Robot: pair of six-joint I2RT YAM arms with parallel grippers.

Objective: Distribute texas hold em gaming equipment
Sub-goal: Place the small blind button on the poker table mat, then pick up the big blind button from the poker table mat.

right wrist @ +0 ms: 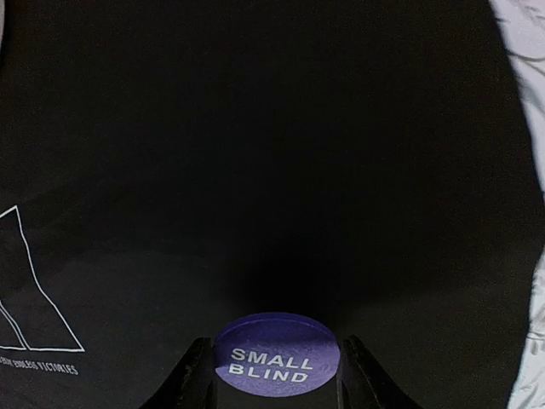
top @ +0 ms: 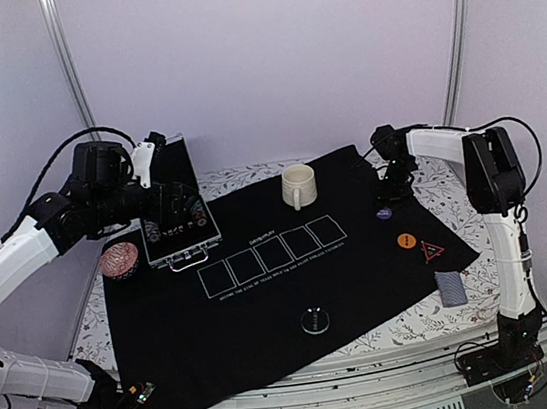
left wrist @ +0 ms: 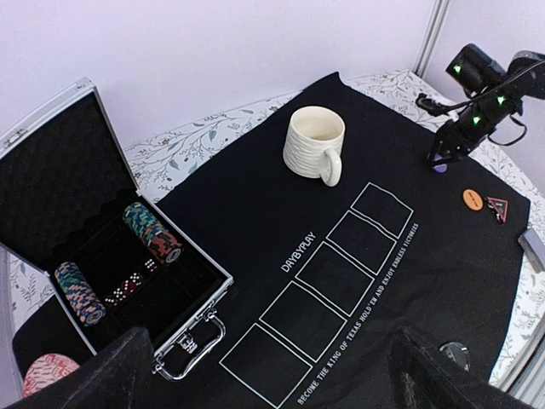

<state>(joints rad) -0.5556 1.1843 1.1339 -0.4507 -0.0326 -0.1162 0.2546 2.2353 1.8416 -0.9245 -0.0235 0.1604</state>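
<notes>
Purple plastic marked SMALL BLIND, the purple disc [right wrist: 277,365] is pinched edge to edge between the fingers [right wrist: 194,382] of the right gripper [right wrist: 274,379], at the far right of the mat [top: 267,311]; I cannot tell whether it is clear of the cloth. Nearer on that side lie the orange disc [top: 406,240], the triangle [top: 431,250] and the cards [top: 451,287]. The dark disc [top: 315,320] lies near the front edge. The left gripper [left wrist: 271,358] hangs with fingers spread wide by the open case [left wrist: 217,285], where chips [left wrist: 153,232] lie in rows. The mug [top: 298,185] stands upright mid-mat.
</notes>
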